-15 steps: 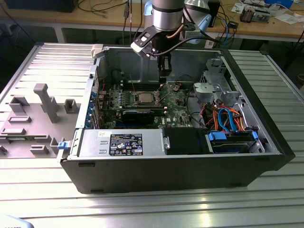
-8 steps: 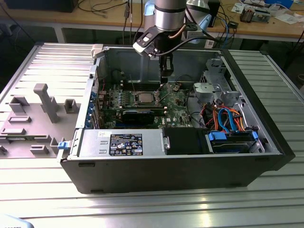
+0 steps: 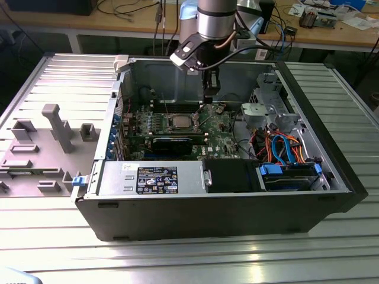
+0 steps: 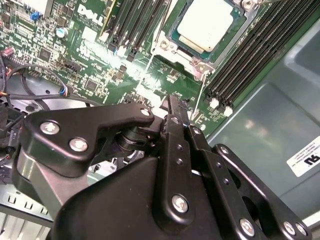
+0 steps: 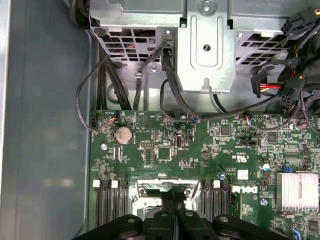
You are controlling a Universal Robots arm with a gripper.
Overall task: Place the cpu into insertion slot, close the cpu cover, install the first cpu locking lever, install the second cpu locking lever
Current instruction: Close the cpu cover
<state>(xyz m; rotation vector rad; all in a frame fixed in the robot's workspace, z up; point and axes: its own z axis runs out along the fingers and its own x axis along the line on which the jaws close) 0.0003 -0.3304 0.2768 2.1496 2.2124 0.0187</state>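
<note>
The cpu (image 4: 207,22) lies flat in the socket on the green motherboard, its silver-grey top facing up; in the exterior view the cpu (image 3: 177,122) sits mid-board. The cpu cover (image 4: 167,46) is still open. Two thin wire levers (image 4: 201,95) reach out from the socket's corners toward my gripper. My gripper (image 4: 171,100) hangs just above the board beside the socket, fingers pressed together with nothing between them. From outside, the gripper (image 3: 211,99) is inside the case, to the exterior view's right of the cpu. The gripper (image 5: 172,196) covers part of the socket.
A black graphics card (image 3: 172,142) lies in front of the socket. Black memory slots (image 4: 260,55) flank it. A metal drive cage (image 3: 269,109) and orange and blue cables (image 3: 284,151) fill the exterior view's right. Case walls (image 3: 166,77) surround the board.
</note>
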